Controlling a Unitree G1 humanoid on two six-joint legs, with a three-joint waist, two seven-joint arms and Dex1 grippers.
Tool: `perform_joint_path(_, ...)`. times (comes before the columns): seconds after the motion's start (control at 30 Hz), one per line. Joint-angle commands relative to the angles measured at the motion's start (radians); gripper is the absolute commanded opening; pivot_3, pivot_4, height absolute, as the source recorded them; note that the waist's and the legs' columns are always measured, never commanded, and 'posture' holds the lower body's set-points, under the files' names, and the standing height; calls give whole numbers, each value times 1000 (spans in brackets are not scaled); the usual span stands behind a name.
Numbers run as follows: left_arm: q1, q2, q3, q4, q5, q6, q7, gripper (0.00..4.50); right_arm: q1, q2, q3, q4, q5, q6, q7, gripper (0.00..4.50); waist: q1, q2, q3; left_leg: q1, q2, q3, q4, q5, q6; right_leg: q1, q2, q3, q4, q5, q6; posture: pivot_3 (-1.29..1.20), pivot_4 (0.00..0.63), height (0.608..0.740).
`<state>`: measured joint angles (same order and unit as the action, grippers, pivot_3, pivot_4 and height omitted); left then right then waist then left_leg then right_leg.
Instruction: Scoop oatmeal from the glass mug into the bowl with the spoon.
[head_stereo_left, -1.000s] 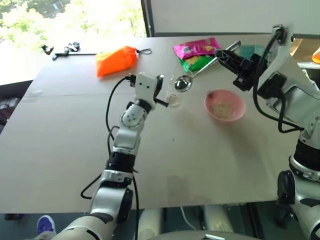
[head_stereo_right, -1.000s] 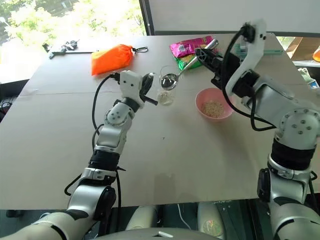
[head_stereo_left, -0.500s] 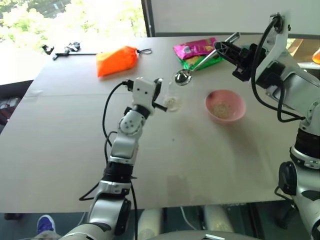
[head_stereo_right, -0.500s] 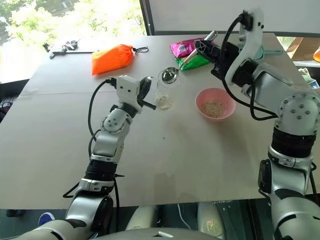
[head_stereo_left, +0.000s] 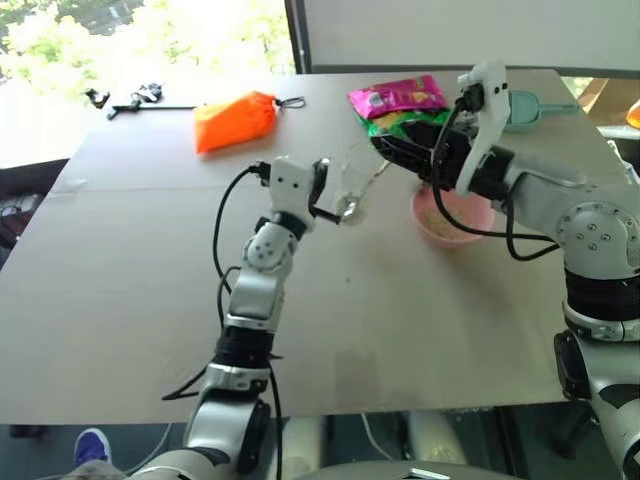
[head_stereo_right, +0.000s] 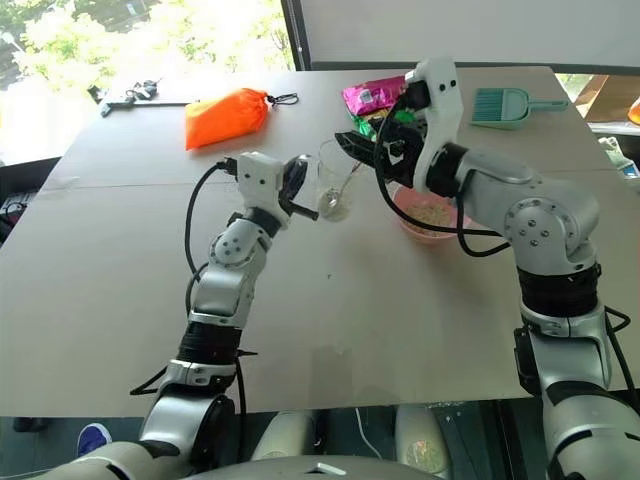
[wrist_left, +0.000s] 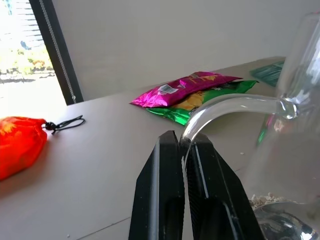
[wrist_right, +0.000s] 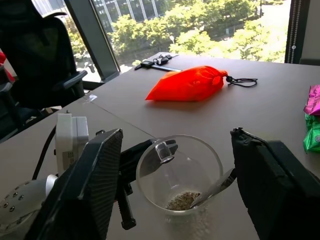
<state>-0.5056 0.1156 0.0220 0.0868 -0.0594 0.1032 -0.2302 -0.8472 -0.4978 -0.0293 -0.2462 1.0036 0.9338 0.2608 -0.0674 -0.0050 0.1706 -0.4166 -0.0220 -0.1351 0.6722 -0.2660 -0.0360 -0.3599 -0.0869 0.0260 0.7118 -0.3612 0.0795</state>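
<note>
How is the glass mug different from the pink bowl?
The glass mug is clear, so you can see through it; the bowl is solid pink. The mug has a side handle, pinched by the left gripper; the bowl has no handle and nothing holds it. The mug has the spoon in it; the bowl does not. Both are round and hold some oatmeal.

An orange pouch (head_stereo_left: 234, 120) with a black drawstring lies at the table's (head_stereo_left: 120, 260) far left. A pink packet (head_stereo_left: 394, 97) overlaps a green packet (head_stereo_left: 392, 124) farther right. A teal dustpan (head_stereo_right: 503, 105) sits near the far right corner. Small black items (head_stereo_left: 130, 99) lie by the window edge.
</note>
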Motion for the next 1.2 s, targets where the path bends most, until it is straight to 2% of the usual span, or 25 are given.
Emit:
perform_joint_path(0.03,30,-12,91,-76,-89,23,37,0,8,-50,-162,-71,74,-30,53,4416,0,0,0,0,0,0,0,0,0,0,0,0,0,0,0,0,150,740)
perform_joint_path(0.17,84,6,166,-96,-141,17,55,0,177,-175,-263,-180,49,-57,168,4416,5,0,0,0,0,0,-1,0,0,0,0,-1,-1,0,0,0,150,740)
perform_joint_path(0.3,117,33,220,-80,-157,-28,54,0,449,-255,-329,-274,-95,-208,302,4416,11,-1,0,0,0,0,-1,0,0,1,0,0,-1,0,0,0,150,740)
perform_joint_path(0.43,125,50,233,-23,-145,-87,50,0,704,-238,-345,-286,-272,-380,345,4416,21,-1,-1,2,0,1,0,0,0,2,0,0,-1,0,0,0,150,740)
perform_joint_path(0.53,131,49,227,17,-142,-114,46,0,814,-194,-313,-256,-389,-509,360,4416,27,-3,-2,4,0,2,0,0,0,3,0,1,0,0,0,0,150,740)
perform_joint_path(0.6,135,45,226,29,-155,-120,37,725,858,-160,-293,-227,-439,-586,380,4500,26,-4,-2,6,0,0,0,0,0,6,0,0,-1,0,0,0,150,740)
perform_joint_path(0.63,138,43,224,27,-160,-121,34,896,874,-141,-288,-213,-450,-613,388,4500,25,-4,-2,7,0,1,0,0,0,6,0,0,-1,0,0,0,150,740)
perform_joint_path(0.8,184,56,230,-87,-199,-45,35,3358,942,-123,-271,-164,-521,-744,462,4500,26,-4,-2,20,0,1,-4,0,1,19,0,1,-5,0,1,0,150,740)
perform_joint_path(0.87,217,70,222,-147,-211,-9,24,4028,948,-130,-276,-150,-516,-758,489,4500,25,-4,-2,20,1,0,-4,0,1,19,0,1,-5,0,1,0,150,740)
perform_joint_path(1.2,519,174,260,-446,-308,157,-58,4028,954,-209,-347,-122,-462,-739,590,4500,29,-3,-2,20,1,0,-5,0,1,20,0,1,-7,0,1,0,150,740)
